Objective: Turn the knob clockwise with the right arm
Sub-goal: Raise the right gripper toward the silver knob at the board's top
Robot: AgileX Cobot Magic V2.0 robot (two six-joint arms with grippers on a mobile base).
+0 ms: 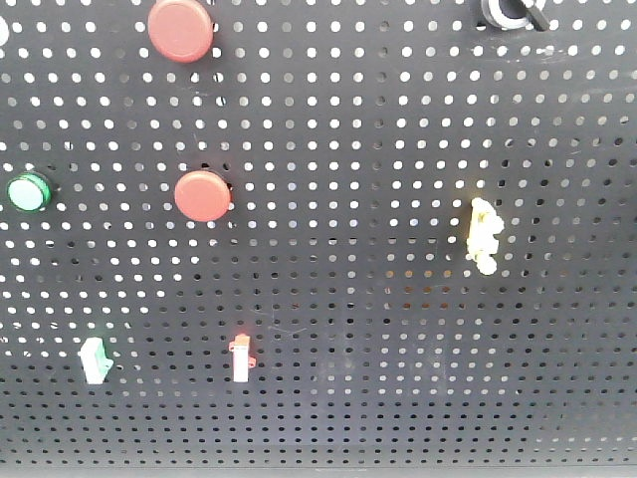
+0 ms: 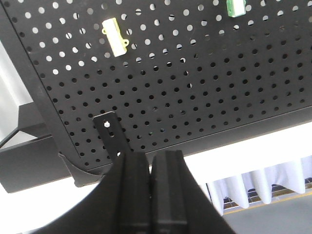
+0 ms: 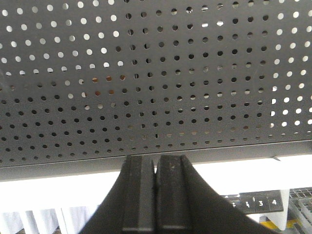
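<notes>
The right gripper (image 3: 156, 168) is pinched tight on nothing, just below the pegboard's (image 3: 58, 158) bottom edge. The black knob (image 1: 513, 12) shows only in the front view, cut off at the board's top right, high above that edge.

A black perforated panel (image 1: 348, 383) fills the view; white curtains (image 2: 253, 187) hang beyond.

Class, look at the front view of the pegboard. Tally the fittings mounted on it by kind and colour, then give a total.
red round buttons: 2
green round button: 1
small red-topped switch: 1
small green-topped switch: 1
yellow fitting: 1
black knob, cut by the top edge: 1
white round button, cut by the left edge: 1
Total: 8
</notes>
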